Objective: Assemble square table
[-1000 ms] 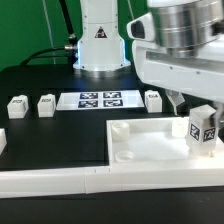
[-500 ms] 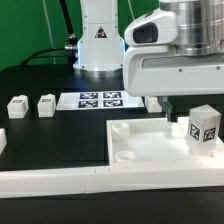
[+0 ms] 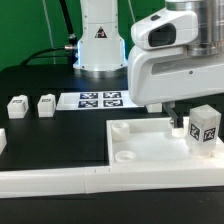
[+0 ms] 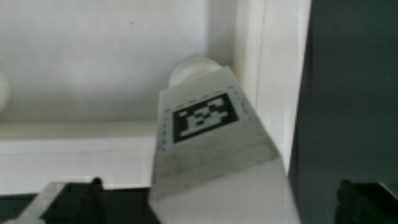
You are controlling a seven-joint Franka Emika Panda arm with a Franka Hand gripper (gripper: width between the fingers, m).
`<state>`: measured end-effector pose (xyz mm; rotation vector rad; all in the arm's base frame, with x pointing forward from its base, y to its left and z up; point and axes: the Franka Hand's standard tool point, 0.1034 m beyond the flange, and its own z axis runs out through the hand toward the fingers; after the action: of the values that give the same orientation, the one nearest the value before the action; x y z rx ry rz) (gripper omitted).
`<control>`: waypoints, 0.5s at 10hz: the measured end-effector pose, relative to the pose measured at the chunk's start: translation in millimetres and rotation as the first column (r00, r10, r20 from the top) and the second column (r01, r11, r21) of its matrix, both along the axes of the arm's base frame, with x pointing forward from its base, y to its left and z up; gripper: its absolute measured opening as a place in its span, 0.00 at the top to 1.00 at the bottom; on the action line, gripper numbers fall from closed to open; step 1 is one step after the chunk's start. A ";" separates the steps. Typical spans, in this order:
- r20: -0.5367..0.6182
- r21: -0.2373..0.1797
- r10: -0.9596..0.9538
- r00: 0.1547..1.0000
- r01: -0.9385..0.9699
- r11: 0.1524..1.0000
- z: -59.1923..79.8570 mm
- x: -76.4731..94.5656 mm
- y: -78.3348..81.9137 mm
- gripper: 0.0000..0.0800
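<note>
Fingers [image 4: 71, 205] of the robot's two-finger gripper [image 4: 217, 203] stand spread wide, gripping nothing. Between them, touching neither, is a small white plastic leg post [image 4: 214, 130] with a black-and-white tag. It stands on the large white plastic square table top [image 3: 150, 150], near its edge on the exterior view's right. Farther back on the black table [image 3: 50, 135], a second leg post [image 3: 46, 103] and a third leg post [image 3: 17, 105] lie beside the marker board [image 3: 100, 99].
</note>
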<state>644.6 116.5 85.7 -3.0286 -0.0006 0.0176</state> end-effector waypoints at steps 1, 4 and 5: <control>-0.001 0.000 -0.002 1.000 0.002 1.000 -0.3 -0.1 -0.1 0.32; -0.021 -0.006 -0.181 0.983 0.181 0.983 -0.9 0.0 -2.4 0.64; -0.027 -0.010 -0.241 0.970 0.241 0.971 -1.1 0.1 -3.4 0.64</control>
<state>644.7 113.1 84.6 -3.0115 0.3699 0.0390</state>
